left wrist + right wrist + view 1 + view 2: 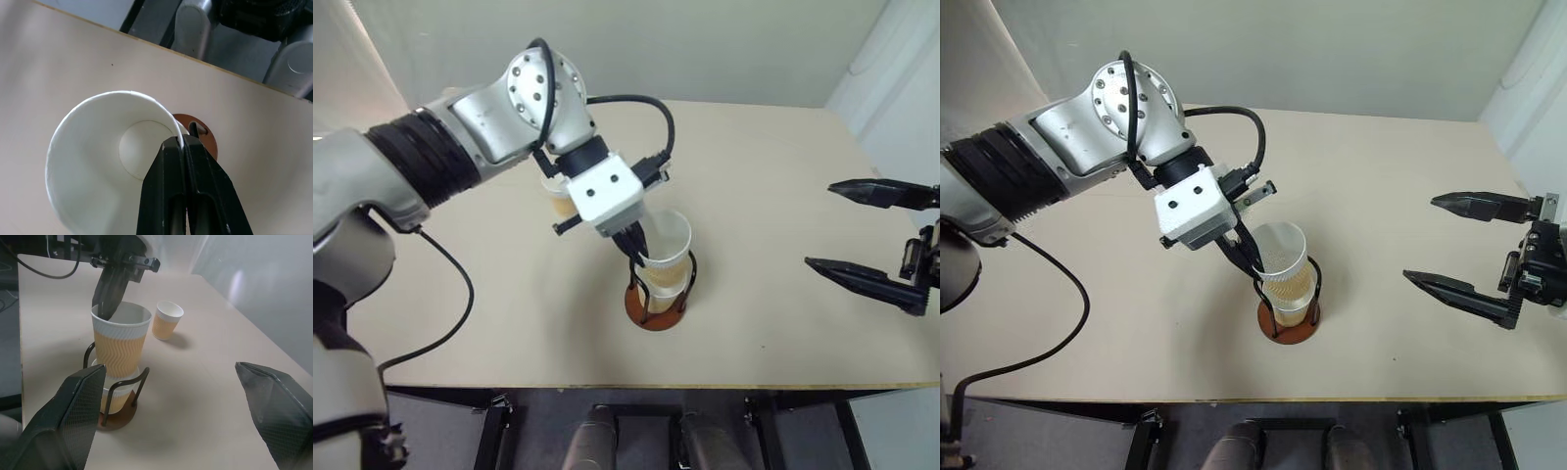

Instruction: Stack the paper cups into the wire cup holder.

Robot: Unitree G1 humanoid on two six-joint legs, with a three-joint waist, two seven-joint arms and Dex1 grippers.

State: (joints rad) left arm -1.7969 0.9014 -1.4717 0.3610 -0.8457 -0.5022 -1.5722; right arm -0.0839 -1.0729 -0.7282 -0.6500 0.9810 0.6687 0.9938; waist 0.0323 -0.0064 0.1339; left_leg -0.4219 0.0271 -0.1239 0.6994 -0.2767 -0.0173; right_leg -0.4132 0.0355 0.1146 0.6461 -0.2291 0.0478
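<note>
One cup in holder [117, 417], another in left gripper

Pale beige table [783, 323] before a plain off-white wall [705, 49]; dark floor [440, 431] beneath its near edge

no readable text, no labels, no brands, no numbers, no signs

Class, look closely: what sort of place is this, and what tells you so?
Probably a robot test room or lab: a bare beige table, plain pale walls, and only paper cups and a wire cup holder set out.
</note>
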